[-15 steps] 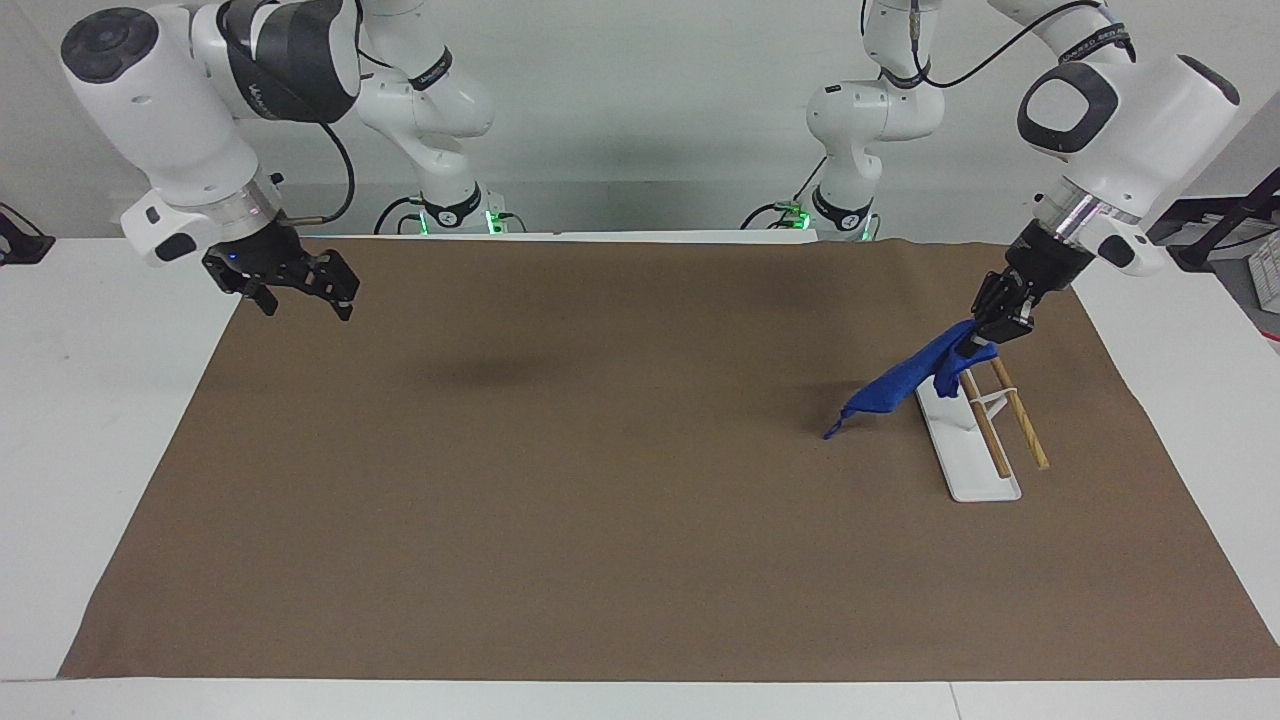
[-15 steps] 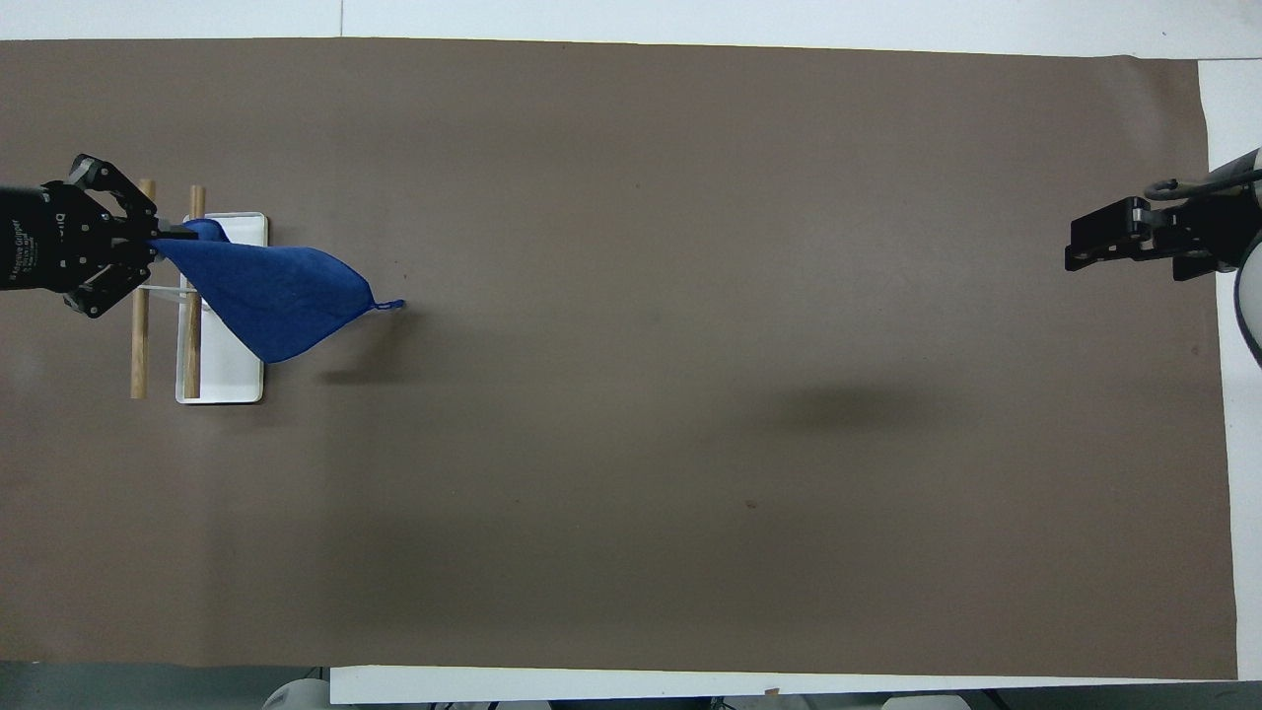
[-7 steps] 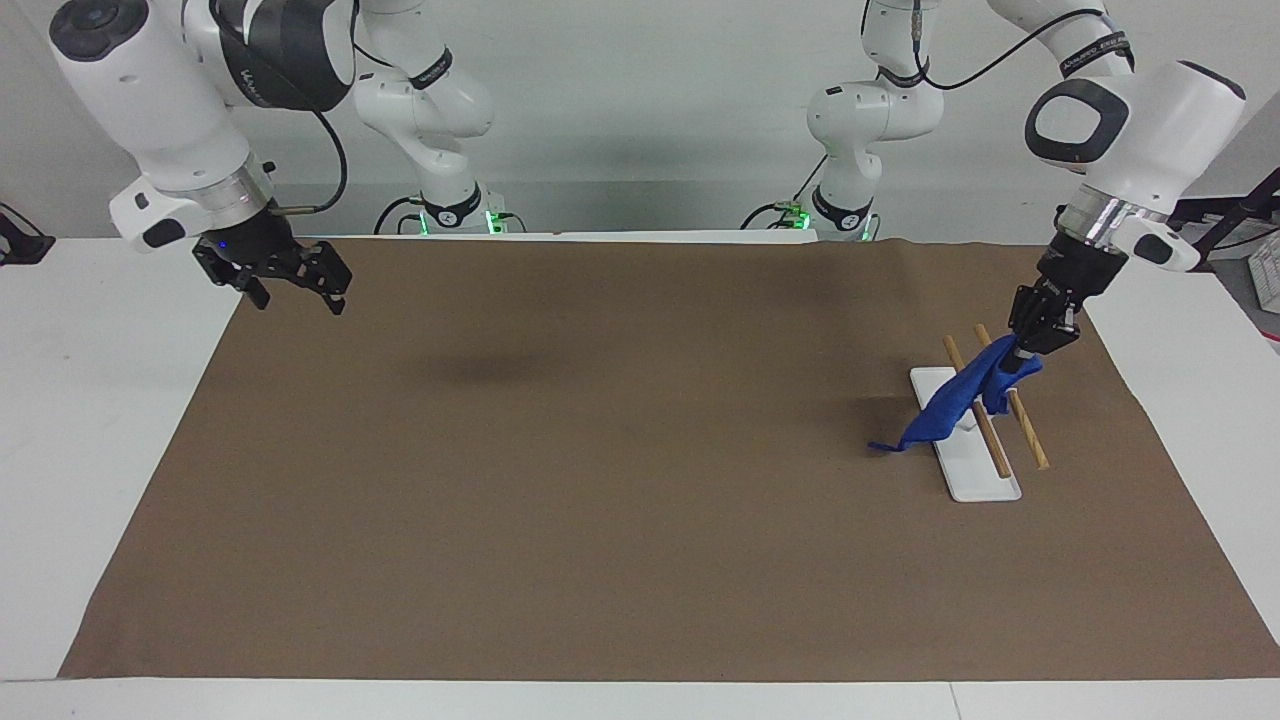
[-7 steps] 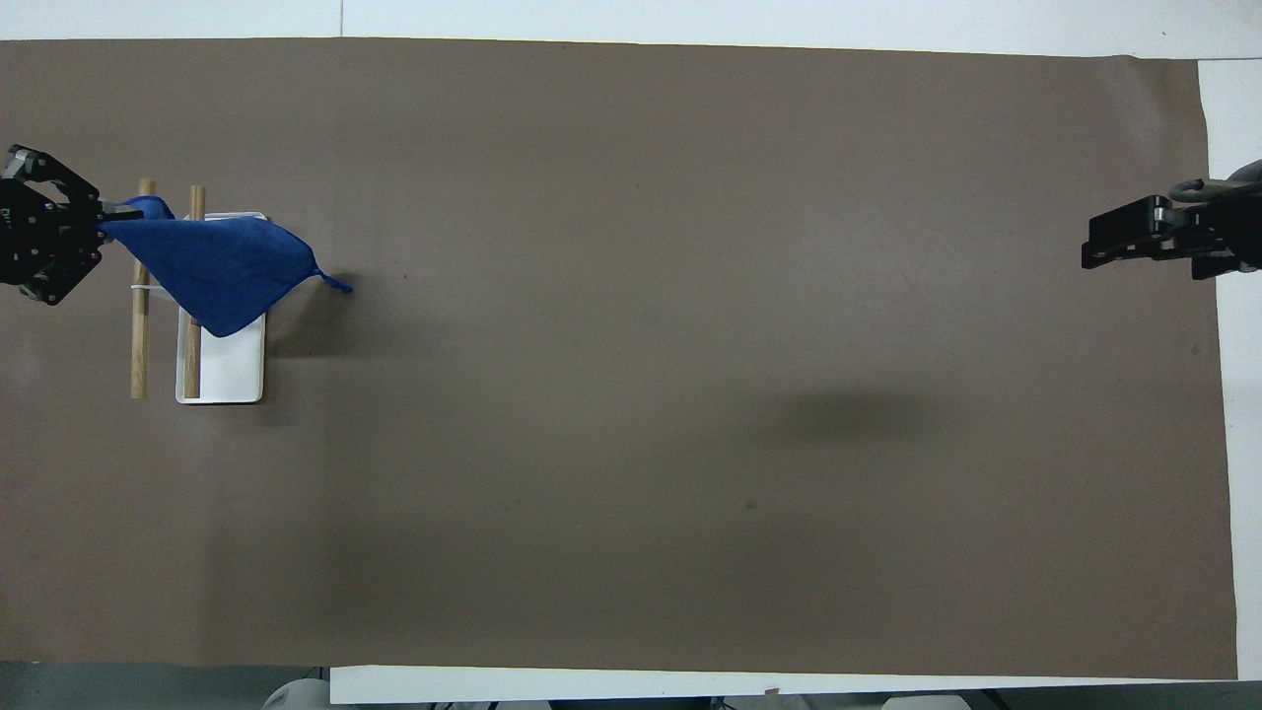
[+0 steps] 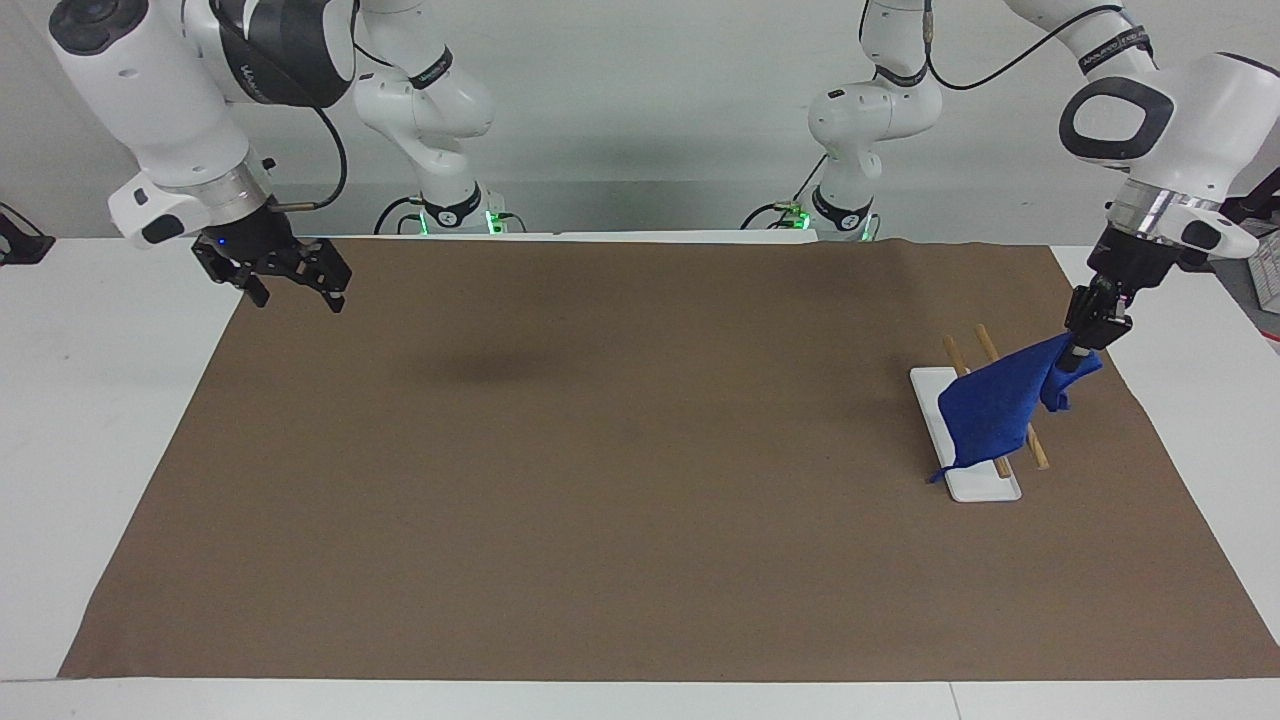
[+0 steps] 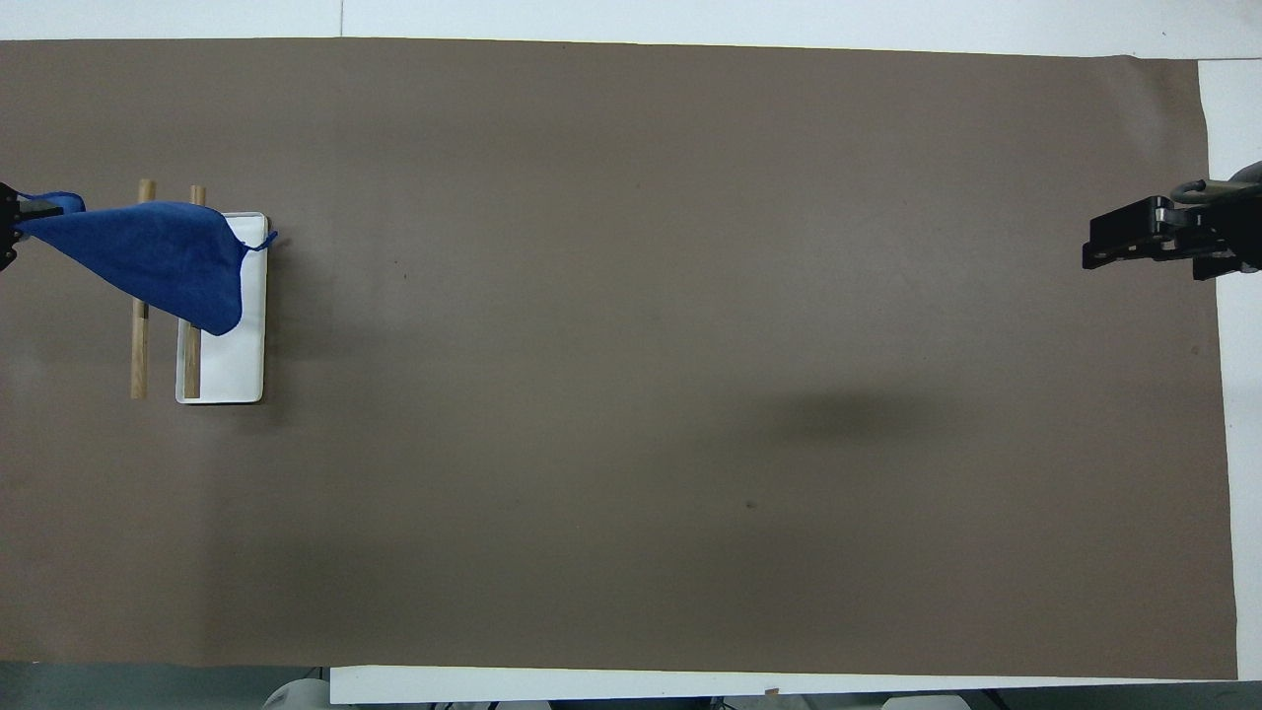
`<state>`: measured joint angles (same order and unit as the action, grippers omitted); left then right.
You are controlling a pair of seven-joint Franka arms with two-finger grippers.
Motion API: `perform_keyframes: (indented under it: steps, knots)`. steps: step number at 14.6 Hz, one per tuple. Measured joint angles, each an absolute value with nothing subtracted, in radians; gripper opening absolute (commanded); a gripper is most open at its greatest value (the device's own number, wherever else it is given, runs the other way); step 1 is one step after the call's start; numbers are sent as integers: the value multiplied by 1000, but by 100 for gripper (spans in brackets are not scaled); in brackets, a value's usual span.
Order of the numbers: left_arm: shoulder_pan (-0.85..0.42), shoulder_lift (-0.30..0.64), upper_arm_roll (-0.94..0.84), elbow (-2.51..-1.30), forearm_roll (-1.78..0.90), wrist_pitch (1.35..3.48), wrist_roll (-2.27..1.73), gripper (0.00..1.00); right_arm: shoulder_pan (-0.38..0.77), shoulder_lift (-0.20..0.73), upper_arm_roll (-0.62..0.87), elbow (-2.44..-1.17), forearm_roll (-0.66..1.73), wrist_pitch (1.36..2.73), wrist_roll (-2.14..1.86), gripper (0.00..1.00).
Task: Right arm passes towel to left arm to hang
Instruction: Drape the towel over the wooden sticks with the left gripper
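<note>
I can't read any text from here. There is pale lettering on the dark band of the right arm (image 5: 290, 45) and on the black cuffs of both arms, but it is too small for me to make out.

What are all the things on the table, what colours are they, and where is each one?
Towel: one, bright blue, held by a corner and draped across the rack's rods at the left arm's end of the table.
Rack: one, white flat base with two wooden rods, at the left arm's end of the table.
Mat: one, brown, covering most of the white table.
Left tool: one, black, shut on the towel's corner, over the mat's edge beside the rack.
Right tool: one, black with a small blue light, open, waiting over the mat's corner at the right arm's end.
</note>
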<state>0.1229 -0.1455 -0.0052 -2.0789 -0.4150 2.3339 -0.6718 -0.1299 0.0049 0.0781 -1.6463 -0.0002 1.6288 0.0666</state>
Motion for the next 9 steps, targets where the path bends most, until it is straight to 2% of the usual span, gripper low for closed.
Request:
perform_keyframes:
  steps: [9]
  knots:
    - [172,-141,-5,-2085,-415,2363,-452,1,-130,5,78,-1648,0,1625,67,100]
